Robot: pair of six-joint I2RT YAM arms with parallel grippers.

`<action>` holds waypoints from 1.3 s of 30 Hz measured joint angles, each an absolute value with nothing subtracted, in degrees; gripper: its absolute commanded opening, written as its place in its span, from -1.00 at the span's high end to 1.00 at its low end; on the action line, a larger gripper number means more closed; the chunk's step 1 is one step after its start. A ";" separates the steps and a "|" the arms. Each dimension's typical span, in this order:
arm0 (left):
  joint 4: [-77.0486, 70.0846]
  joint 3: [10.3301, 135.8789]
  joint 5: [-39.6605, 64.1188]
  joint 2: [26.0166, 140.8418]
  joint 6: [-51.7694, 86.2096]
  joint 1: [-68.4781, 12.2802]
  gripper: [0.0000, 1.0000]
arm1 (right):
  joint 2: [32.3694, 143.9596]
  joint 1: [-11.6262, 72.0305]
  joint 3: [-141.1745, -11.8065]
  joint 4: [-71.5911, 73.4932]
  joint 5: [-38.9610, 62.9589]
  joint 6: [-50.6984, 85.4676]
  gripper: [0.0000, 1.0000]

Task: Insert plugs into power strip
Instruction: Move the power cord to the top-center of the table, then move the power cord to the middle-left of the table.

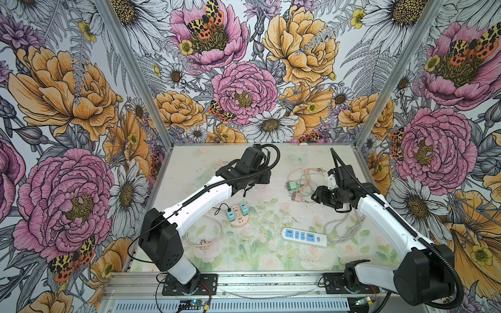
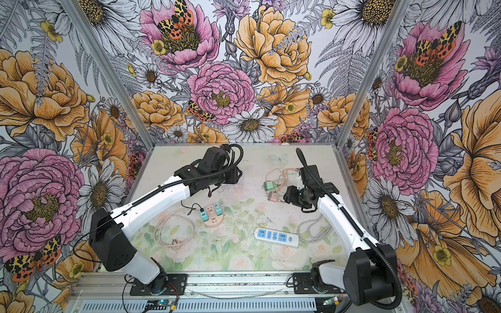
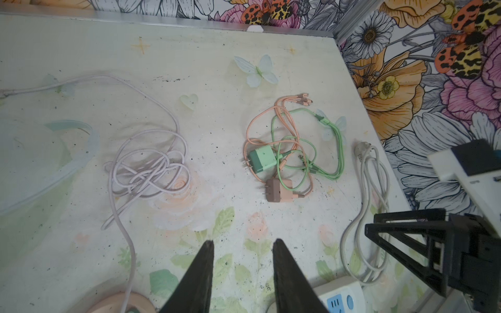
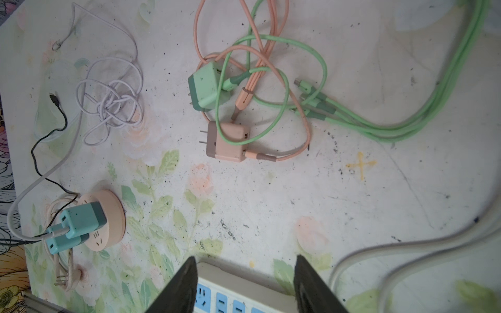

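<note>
Two teal plugs stand in the round pink power strip; the right wrist view shows them side by side. A green plug and a pink-brown plug lie loose among tangled cables, prongs pointing left. My left gripper is open and empty, hovering short of these two plugs. My right gripper is open and empty too, above one end of a white power strip. In a top view it sits just right of the pink-brown plug.
The white power strip with blue sockets lies front right, its grey cord looping behind it. A thick pink cord with a flat plug lies front left. A white cable coil lies further back. Floral walls close three sides.
</note>
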State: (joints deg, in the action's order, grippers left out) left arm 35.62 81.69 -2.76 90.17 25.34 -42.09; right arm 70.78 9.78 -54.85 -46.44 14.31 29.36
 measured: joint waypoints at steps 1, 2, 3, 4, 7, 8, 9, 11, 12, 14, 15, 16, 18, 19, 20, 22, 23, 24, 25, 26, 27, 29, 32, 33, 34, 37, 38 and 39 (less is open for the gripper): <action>36.21 81.38 -3.44 89.91 25.28 -43.24 0.22 | 70.08 9.78 -54.48 -46.48 13.96 29.69 -0.16; 36.80 80.77 -4.14 89.54 25.28 -44.93 0.23 | 69.32 9.80 -54.24 -46.50 13.47 30.11 -0.17; 37.41 79.85 -5.04 89.19 25.32 -46.85 0.23 | 68.58 9.85 -54.15 -46.57 13.06 30.48 -0.16; 37.91 78.89 -5.69 88.84 25.47 -48.53 0.23 | 68.01 9.98 -54.15 -46.65 12.62 30.65 -0.16; 39.24 75.72 -8.27 87.79 26.15 -53.49 0.23 | 66.87 11.27 -54.17 -47.57 10.68 30.68 -0.16; 39.48 74.39 -9.17 87.33 26.68 -54.92 0.23 | 66.67 12.21 -54.17 -48.31 9.82 30.72 -0.16; 39.79 73.12 -9.91 86.87 27.18 -55.92 0.23 | 66.32 13.13 -54.15 -49.08 9.10 30.96 -0.17; 40.25 70.76 -11.03 85.97 28.27 -57.10 0.23 | 64.86 14.33 -53.80 -50.00 8.19 31.73 -0.17; 40.49 69.60 -11.46 85.58 28.75 -57.63 0.22 | 63.51 14.74 -53.21 -50.30 7.66 32.18 -0.18; 40.80 67.75 -12.10 85.06 29.85 -58.52 0.19 | 60.84 14.83 -51.68 -51.20 6.02 32.71 -0.18; 41.04 67.00 -12.27 84.95 30.26 -58.94 0.18 | 59.79 14.81 -50.94 -52.01 4.97 33.15 -0.18; 41.12 66.50 -12.43 84.95 30.74 -59.31 0.18 | 59.35 14.81 -50.39 -52.53 4.27 33.45 -0.18; 41.21 65.41 -12.45 85.01 31.68 -59.86 0.17 | 59.44 14.81 -48.77 -53.08 3.25 34.28 -0.16; 41.21 65.01 -12.47 85.17 32.14 -60.07 0.18 | 59.83 14.81 -47.88 -53.19 3.18 34.85 -0.15; 41.25 64.73 -12.49 85.54 32.84 -60.40 0.17 | 60.31 14.81 -46.87 -53.41 3.20 35.42 -0.14; 41.21 64.45 -12.71 86.67 33.89 -61.08 0.17 | 60.90 14.81 -44.93 -53.67 3.20 36.47 -0.15; 41.21 64.38 -12.86 87.48 34.37 -61.47 0.17 | 60.75 14.81 -43.83 -53.84 3.16 37.08 -0.16; 41.19 64.38 -12.91 88.44 34.72 -61.95 0.16 | 60.31 14.81 -42.85 -54.19 3.07 37.87 -0.18; 41.17 64.38 -12.91 89.27 35.09 -62.37 0.15 | 59.66 14.81 -42.02 -54.39 2.94 38.52 -0.19; 41.17 64.38 -12.88 90.08 35.29 -62.78 0.13 | 58.76 14.81 -41.32 -54.68 2.87 39.22 -0.20; 41.19 64.38 -12.88 90.78 35.57 -63.13 0.12 | 57.78 14.81 -40.80 -54.87 2.74 39.72 -0.21; 41.17 64.38 -12.86 91.74 35.73 -63.64 0.11 | 56.05 14.66 -40.16 -55.07 2.72 40.53 -0.22; 41.21 64.38 -12.80 92.18 35.64 -63.90 0.05 | 54.74 13.72 -38.94 -54.98 3.03 42.09 -0.21; 41.19 64.38 -12.78 92.16 35.55 -63.90 0.03 | 54.63 13.23 -38.44 -55.02 3.20 42.61 -0.20; 41.12 64.38 -12.45 92.16 35.40 -63.90 0.02 | 54.54 12.67 -37.76 -55.02 3.29 43.24 -0.20; 41.15 64.38 -11.77 92.16 34.70 -63.88 0.01 | 53.45 11.84 -35.94 -55.07 3.55 45.34 -0.20; 41.15 64.38 -11.44 92.16 34.52 -63.68 0.01 | 52.71 11.57 -35.40 -55.13 3.64 46.06 -0.19; 41.17 64.38 -11.25 92.16 34.37 -63.64 0.01 | 51.90 11.14 -34.92 -55.07 3.64 46.83 -0.19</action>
State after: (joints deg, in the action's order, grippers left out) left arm 41.17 64.38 -11.25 92.16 34.37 -63.64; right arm 51.90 11.14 -34.92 -55.07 3.64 46.83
